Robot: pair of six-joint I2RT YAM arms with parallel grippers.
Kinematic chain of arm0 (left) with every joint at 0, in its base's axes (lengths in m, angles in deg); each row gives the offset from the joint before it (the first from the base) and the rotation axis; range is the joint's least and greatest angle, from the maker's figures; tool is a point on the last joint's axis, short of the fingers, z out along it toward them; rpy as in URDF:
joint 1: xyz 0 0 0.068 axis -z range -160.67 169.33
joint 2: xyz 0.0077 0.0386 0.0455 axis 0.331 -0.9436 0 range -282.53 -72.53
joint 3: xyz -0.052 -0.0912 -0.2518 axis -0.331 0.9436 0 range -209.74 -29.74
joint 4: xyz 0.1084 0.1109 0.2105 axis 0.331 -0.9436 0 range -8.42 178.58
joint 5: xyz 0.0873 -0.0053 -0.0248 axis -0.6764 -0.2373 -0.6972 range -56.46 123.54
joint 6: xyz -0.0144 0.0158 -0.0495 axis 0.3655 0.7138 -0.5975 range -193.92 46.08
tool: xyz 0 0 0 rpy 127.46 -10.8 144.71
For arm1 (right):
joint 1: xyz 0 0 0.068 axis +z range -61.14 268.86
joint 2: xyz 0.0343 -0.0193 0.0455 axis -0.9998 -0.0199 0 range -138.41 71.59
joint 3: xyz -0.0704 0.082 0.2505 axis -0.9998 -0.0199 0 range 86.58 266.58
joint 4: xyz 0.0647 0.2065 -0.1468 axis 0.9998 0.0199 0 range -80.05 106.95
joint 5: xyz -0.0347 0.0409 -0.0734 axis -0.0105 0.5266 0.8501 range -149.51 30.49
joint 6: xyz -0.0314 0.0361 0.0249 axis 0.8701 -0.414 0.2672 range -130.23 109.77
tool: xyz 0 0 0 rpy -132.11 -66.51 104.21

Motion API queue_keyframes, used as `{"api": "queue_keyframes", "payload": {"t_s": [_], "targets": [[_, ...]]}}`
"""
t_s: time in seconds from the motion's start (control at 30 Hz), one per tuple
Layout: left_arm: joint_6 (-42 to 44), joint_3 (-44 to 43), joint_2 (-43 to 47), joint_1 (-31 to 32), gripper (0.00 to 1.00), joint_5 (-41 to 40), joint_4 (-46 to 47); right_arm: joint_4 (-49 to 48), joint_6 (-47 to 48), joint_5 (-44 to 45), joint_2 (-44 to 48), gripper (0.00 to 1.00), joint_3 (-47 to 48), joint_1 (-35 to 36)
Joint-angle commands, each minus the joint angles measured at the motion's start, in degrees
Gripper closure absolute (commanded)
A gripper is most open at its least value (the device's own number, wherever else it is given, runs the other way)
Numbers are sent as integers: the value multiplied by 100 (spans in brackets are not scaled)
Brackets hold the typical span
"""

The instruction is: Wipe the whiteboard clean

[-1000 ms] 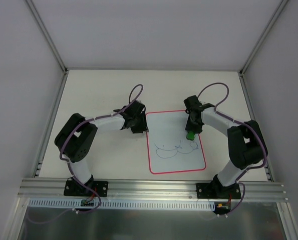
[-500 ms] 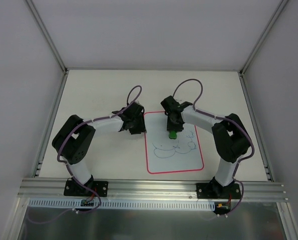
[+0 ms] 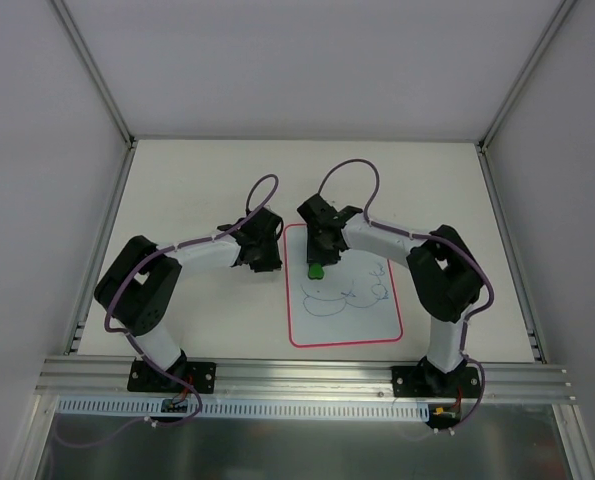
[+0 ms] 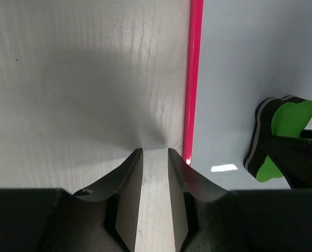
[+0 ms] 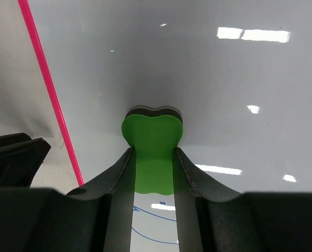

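Since one second ago my right pincer [image 3: 317,262] went across the whiteboard [image 3: 357,325] from its right side to the upper left part, carrying the green eraser [image 3: 316,270] with it. It now stands near the pink border on the left. The board itself seems to have shifted a little to the left on the table [image 3: 197,190], and my left arm pulled back slightly with it.

My right pincer is pinching the eraser between both fingers, with the dark felt side down on the white surface. My left pincer [image 3: 267,262] rests on the table just beside the left border. Its fingers [image 4: 128,178] are almost pressed together, with only a thin strip of table between them, and they pinch nothing.

About the task, I judge that very little is done. The blue scribbles [image 3: 342,297] lie across the middle of the board, and the loops look nearly whole. The eraser sits above them, on a part that is clean. What is left is to wipe through the blue lines, probably with several passes.
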Motion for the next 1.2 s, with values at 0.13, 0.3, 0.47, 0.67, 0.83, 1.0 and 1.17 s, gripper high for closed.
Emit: {"api": "queue_keyframes", "payload": {"t_s": [0.13,0.3,0.47,0.67,0.83,1.0,1.17], "targets": [[67,60,293,-28,78,30,-99,298,-97,262,762,100,-1257,-906],[137,-1,416,-10,80,188,-99,333,87,359,1236,100,-1768,-1758],[199,-97,294,51,80,302,-99,360,210,209,1395,99,-2094,-2225],[226,-273,108,227,84,373,-99,457,193,34,1360,100,-2077,-2331],[252,-388,126,429,83,373,-99,474,61,-19,1466,100,-2200,-2243],[199,-212,354,420,83,215,-99,509,-193,-194,1247,100,-2077,-1692],[182,42,696,219,83,171,-99,483,-527,-352,484,100,-1559,-812]]}}
